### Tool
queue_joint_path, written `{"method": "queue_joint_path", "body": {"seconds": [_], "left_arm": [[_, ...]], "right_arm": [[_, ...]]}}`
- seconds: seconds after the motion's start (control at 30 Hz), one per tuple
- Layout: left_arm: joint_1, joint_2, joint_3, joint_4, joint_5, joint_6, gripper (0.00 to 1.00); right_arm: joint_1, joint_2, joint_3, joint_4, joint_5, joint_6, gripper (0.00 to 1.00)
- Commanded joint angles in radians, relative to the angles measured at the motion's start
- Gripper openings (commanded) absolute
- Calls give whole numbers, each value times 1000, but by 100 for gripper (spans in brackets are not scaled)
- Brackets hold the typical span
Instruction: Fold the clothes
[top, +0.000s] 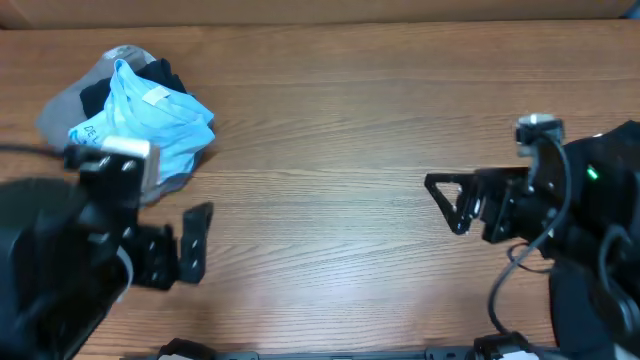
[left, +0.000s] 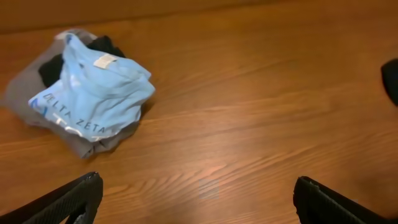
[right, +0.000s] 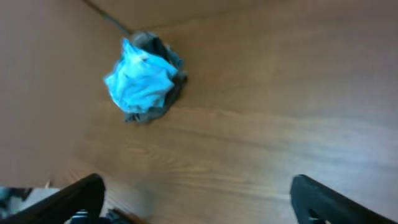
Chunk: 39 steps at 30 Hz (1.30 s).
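Note:
The clothes (top: 140, 120) lie in a crumpled heap at the table's far left: a light blue T-shirt (left: 99, 93) with white lettering on top, grey and black pieces under it. The right wrist view shows the same clothes (right: 144, 81) far off. My left gripper (top: 197, 243) hovers near the front left, below the heap and apart from it, jaws open and empty. My right gripper (top: 447, 203) is at the right side, far from the heap, open with nothing between its fingers. In the wrist views only the fingertips (left: 81, 193) (right: 74, 196) show, wide apart over bare wood.
The wooden table (top: 350, 120) stretches between the heap and the right arm. A strip of wall or board runs along the far edge (top: 320, 10). Cables hang by the right arm (top: 520, 270).

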Motion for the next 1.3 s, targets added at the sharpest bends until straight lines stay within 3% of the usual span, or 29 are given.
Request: {"method": "queue_joint_path", "body": {"seconds": [0.0, 0.07, 0.63, 0.77, 0.97, 1.13, 1.27], "left_arm": [[-7, -26, -11, 6, -42, -76, 100], [-7, -27, -11, 28, -29, -121, 100], [-7, -25, -12, 13, -30, -119, 100], [-7, -25, -12, 13, -30, -119, 100], [-7, -25, -12, 13, -30, -119, 100], [-7, -25, -12, 13, -30, -119, 100], [-7, -25, -12, 13, -30, -119, 100]], "right_arm": [[-3, -58, 37, 14, -16, -8, 100], [-3, -65, 36, 9, -17, -8, 100], [-3, -64, 35, -22, 41, -10, 100], [-3, -101, 6, 133, 92, -230, 100], [-3, -282, -261, 444, 89, -504, 100], [-3, -478, -580, 678, 89, -528, 100], [-3, -615, -787, 737, 89, -528, 100]]}}
